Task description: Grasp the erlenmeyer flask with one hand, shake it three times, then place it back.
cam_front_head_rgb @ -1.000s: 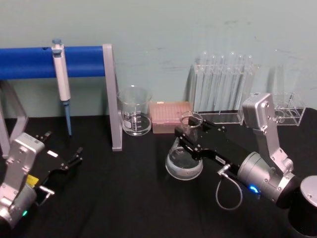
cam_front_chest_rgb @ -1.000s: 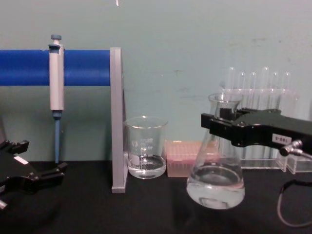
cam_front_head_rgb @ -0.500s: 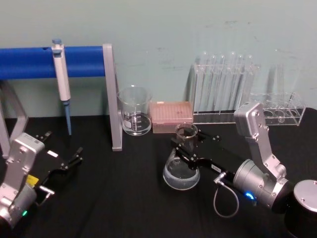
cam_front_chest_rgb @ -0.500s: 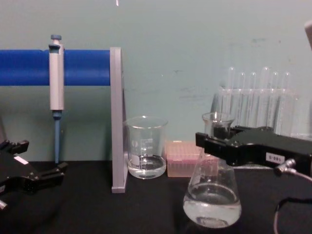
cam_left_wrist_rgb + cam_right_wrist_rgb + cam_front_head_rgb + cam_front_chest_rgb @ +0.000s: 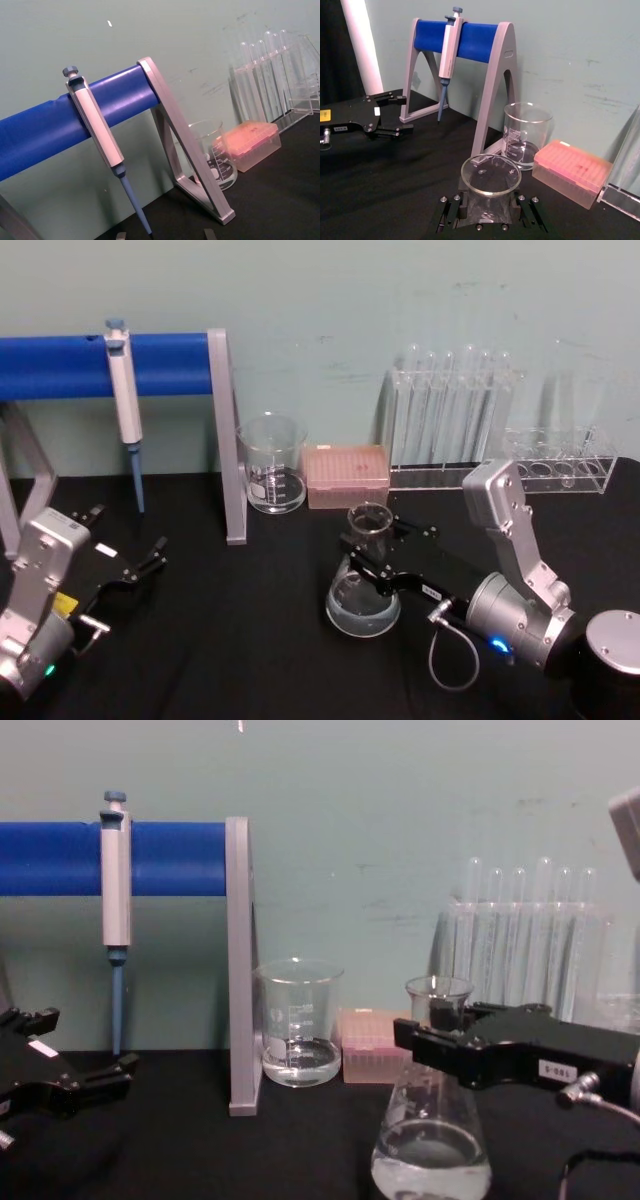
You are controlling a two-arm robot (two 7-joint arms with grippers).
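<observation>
The erlenmeyer flask [image 5: 364, 595] is clear glass with a little clear liquid in its wide base. It stands upright at the centre-right of the black table. My right gripper [image 5: 371, 556] is shut on its neck just below the rim. From the side, the black jaws of this hand [image 5: 441, 1042] cross the flask [image 5: 431, 1152] at the neck. The flask's base is cut off at the view's lower edge, so contact with the table is unclear. The right wrist view looks down onto the flask's rim [image 5: 490, 174]. My left gripper [image 5: 128, 540] rests open at the left.
A glass beaker [image 5: 272, 466] and a pink tip box [image 5: 346, 474] stand behind the flask. Test tubes in a clear rack [image 5: 451, 424] are at the back right. A pipette [image 5: 123, 392] hangs on the blue-barred stand [image 5: 224, 438] at the back left.
The right gripper has carried the flask downward and nearer to me, slightly to the left. The left arm has not moved.
</observation>
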